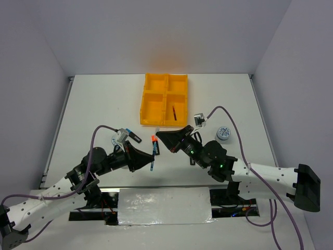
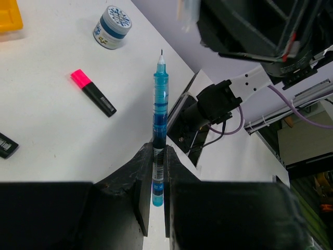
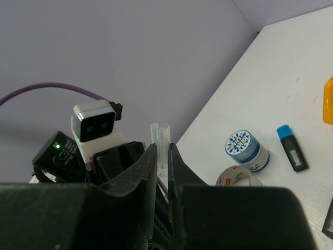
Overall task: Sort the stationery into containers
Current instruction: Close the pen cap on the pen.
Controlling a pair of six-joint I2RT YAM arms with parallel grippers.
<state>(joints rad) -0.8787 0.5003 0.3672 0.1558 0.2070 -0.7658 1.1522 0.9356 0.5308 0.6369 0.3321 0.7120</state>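
My left gripper (image 2: pixel 158 149) is shut on the teal pen (image 2: pixel 160 120), whose bare tip points away from it; in the top view (image 1: pixel 148 159) it holds the pen (image 1: pixel 152 156) above the table's front middle. My right gripper (image 3: pixel 162 149) is shut on a clear pen cap (image 3: pixel 161 136) and faces the left one in the top view (image 1: pixel 159 136). The yellow-orange tray (image 1: pixel 143 99) stands at the back, with the dark red pen (image 1: pixel 174 112) in its near right compartment. A pink highlighter (image 2: pixel 93 92) lies on the table.
One blue-white tub (image 1: pixel 223 133) stands behind the right arm. Another tub (image 3: pixel 246 150), the grey tape ring (image 3: pixel 238 177) and a blue highlighter (image 3: pixel 291 147) lie by the left arm. An orange-capped highlighter (image 1: pixel 154 138) lies between the grippers.
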